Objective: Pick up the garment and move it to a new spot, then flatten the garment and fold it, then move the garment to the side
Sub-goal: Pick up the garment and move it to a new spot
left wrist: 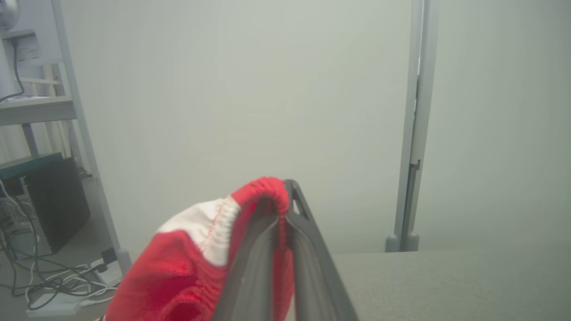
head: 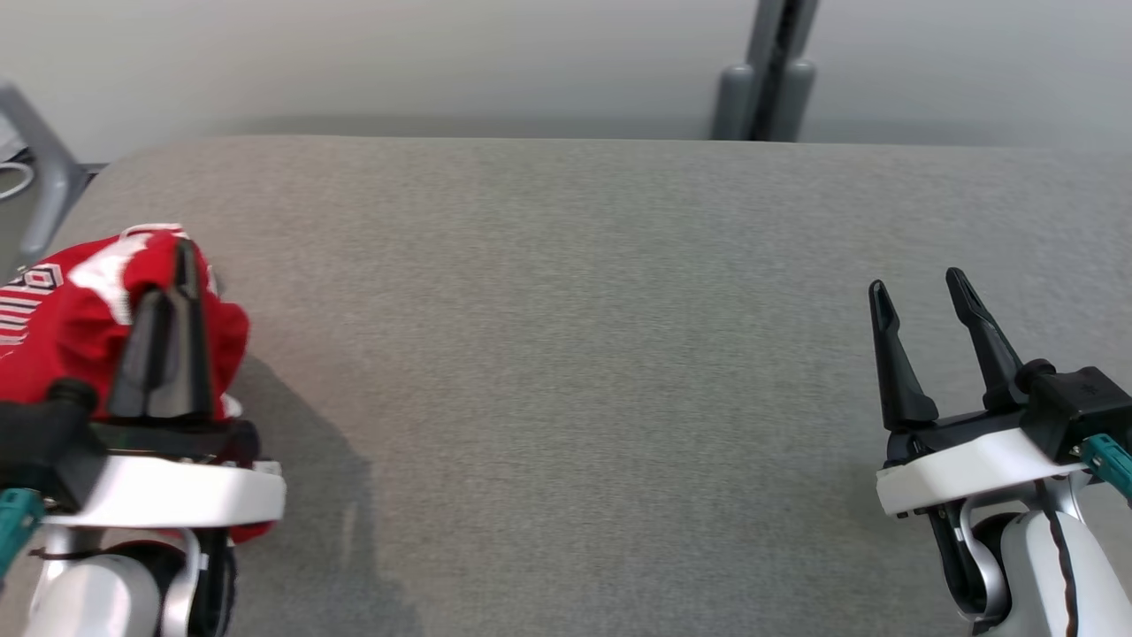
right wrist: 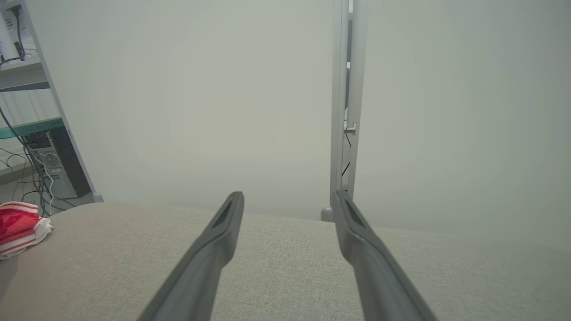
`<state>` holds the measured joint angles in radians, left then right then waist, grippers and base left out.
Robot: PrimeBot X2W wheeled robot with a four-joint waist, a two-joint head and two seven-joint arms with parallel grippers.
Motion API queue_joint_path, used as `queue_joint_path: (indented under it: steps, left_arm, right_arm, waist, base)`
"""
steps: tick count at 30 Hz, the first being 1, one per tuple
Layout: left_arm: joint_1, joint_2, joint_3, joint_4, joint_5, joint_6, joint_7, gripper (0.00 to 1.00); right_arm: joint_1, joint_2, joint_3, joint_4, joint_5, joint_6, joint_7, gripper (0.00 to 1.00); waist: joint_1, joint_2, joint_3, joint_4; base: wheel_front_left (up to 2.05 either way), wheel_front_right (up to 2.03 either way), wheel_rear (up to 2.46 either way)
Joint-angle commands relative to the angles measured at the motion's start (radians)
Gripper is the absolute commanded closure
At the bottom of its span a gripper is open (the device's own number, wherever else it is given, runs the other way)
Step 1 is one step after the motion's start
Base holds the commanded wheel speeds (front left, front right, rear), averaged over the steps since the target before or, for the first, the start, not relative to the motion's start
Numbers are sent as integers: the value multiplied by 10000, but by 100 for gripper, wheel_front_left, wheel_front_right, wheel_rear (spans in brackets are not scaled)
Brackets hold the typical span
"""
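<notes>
The garment (head: 62,327) is red with white stripes and lettering, bunched at the left edge of the grey padded table (head: 566,354). My left gripper (head: 181,265) is shut on a fold of the garment. The left wrist view shows red and white cloth (left wrist: 196,254) pinched between the two dark fingers (left wrist: 308,232) and draped over the left one. At the lower right, my right gripper (head: 920,287) stands open above the table with nothing between its fingers. In the right wrist view the garment (right wrist: 18,227) lies far to the left.
A grey upright post (head: 765,71) stands behind the table's far edge against a pale wall. Off the table's left side are a metal frame (head: 40,177), shelving, a computer case (right wrist: 53,165) and cables on the floor (left wrist: 53,281).
</notes>
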<state>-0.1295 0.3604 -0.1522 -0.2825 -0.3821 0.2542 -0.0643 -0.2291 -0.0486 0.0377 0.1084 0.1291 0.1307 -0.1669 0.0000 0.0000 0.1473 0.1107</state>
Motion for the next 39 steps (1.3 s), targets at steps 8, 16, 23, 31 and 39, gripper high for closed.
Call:
queue_joint_path:
  steps: [8, 16, 23, 31, 39]
  left_arm:
    - [-678, -355, -1431, -182, 246, -639, 442, 100]
    - [-1916, -1097, -2914, 862, 258, -1524, 753, 100]
    - [-3144, -1676, -3824, 1900, 494, -2102, 984, 100]
    - [-3790, -2109, -4122, 3582, 228, -2488, 879, 100]
    - [-4525, -2477, -4486, 5684, -12, -3102, 699, 0]
  right_arm:
    - [64, -49, -71, -197, 241, 1, -32, 0]
    - [10, -43, -112, -257, 522, 1, -214, 0]
    - [-80, -43, 20, -71, 902, 1, -502, 0]
    - [-230, -39, 207, 263, 1341, 1, -812, 0]
    - [-419, -45, 257, 640, 1543, 1, -987, 0]
  waist:
    - [0, 0, 295, -1615]
    - [0, 0, 963, -3085]
    - [0, 0, 1576, -4256]
    - [0, 0, 2133, -4961]
    - [0, 0, 2309, -5042]
  base:
    - [0, 0, 0]
    - [0, 0, 0]
    - [0, 0, 0]
    - [0, 0, 0]
    - [0, 0, 0]
